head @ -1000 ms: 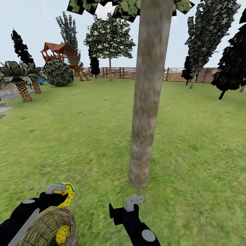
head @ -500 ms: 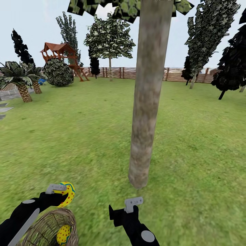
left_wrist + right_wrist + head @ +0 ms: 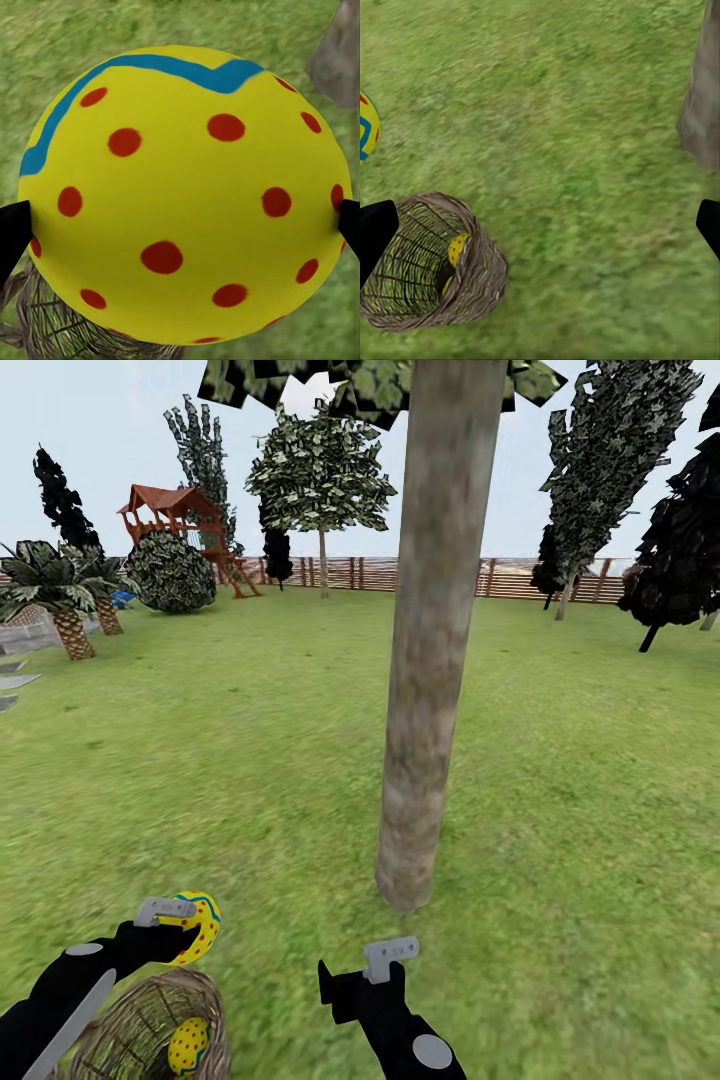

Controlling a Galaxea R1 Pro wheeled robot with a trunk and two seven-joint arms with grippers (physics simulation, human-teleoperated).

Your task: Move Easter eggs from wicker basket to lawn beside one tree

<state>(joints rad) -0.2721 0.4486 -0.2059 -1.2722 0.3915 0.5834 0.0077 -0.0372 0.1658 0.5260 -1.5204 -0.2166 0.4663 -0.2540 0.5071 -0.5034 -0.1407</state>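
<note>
My left hand (image 3: 180, 922) is closed on one egg (image 3: 196, 927), holding it in the air just above the basket (image 3: 150, 1025). Through the left wrist camera the egg (image 3: 184, 199) sits between the two dark fingertips (image 3: 11, 232), yellow with red dots and a blue zigzag, with the basket rim (image 3: 52, 330) under it and grass beyond.

The basket stands upright on the lawn (image 3: 250, 760), its mouth facing up, and I can see a second egg (image 3: 188, 1045) inside it. The right wrist camera shows the same basket (image 3: 431, 262) standing upright with that egg (image 3: 457, 249) inside; I cannot tell whether a third one is in there.

My right hand (image 3: 390, 952) hangs empty and spread wide, low over the grass and near the foot of the tree (image 3: 425, 660). The trunk stands straight ahead of me, its base just beyond that hand.
</note>
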